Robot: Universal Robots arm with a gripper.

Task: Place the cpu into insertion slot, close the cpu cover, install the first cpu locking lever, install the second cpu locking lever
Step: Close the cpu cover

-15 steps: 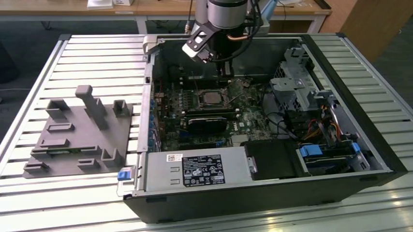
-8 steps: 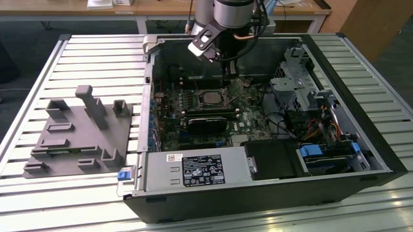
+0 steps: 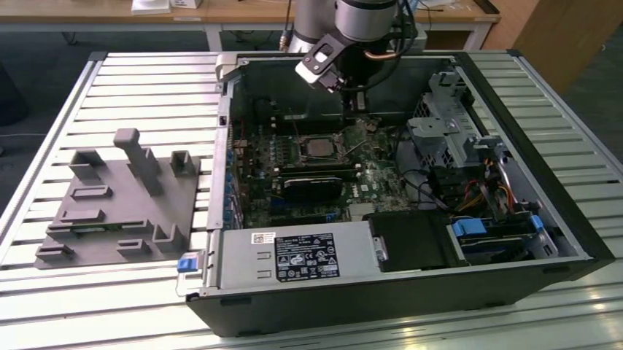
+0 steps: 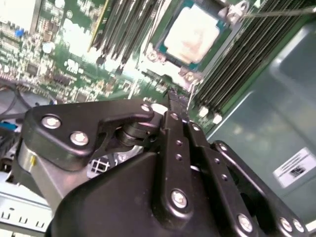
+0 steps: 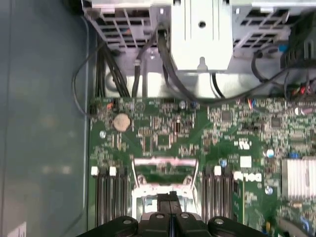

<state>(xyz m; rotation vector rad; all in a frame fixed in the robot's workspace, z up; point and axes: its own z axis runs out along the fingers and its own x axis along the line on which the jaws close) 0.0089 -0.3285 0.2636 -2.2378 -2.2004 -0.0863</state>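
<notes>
Standing by the slatted surface (image 3: pixel 146 80), I see one open computer case (image 3: pixel 389 310) lying on it. One grey holder (image 3: pixel 117 204) with pegs sits beside the case, on the exterior view's left. One arm reaches down into the case. Its end effector (image 3: pixel 357 111) hangs over the green board (image 3: pixel 375 182), near the insertion slot (image 3: pixel 316 147). Its two fingers (image 5: pixel 164 202) are pressed tight together with nothing between them.

The one cpu (image 4: pixel 192 33) lies flat in the slot, and its pale top shows in the second wrist view. Long dark memory slots (image 4: pixel 237 59) run along both sides of it. One thin wire lever (image 4: pixel 276 12) sticks out past a corner. In the first wrist view the cpu cover (image 5: pixel 164 163), a thin metal frame, sits at the slot's edge. I cannot tell if it is up or down.

Around the slot are one long black card (image 3: pixel 311 186), one silver box with a black label (image 3: pixel 292 255), one round battery (image 5: pixel 121 122) and a bunch of black cables (image 5: pixel 113 74). The end effector's own black body hides part of the slot in the first wrist view.
</notes>
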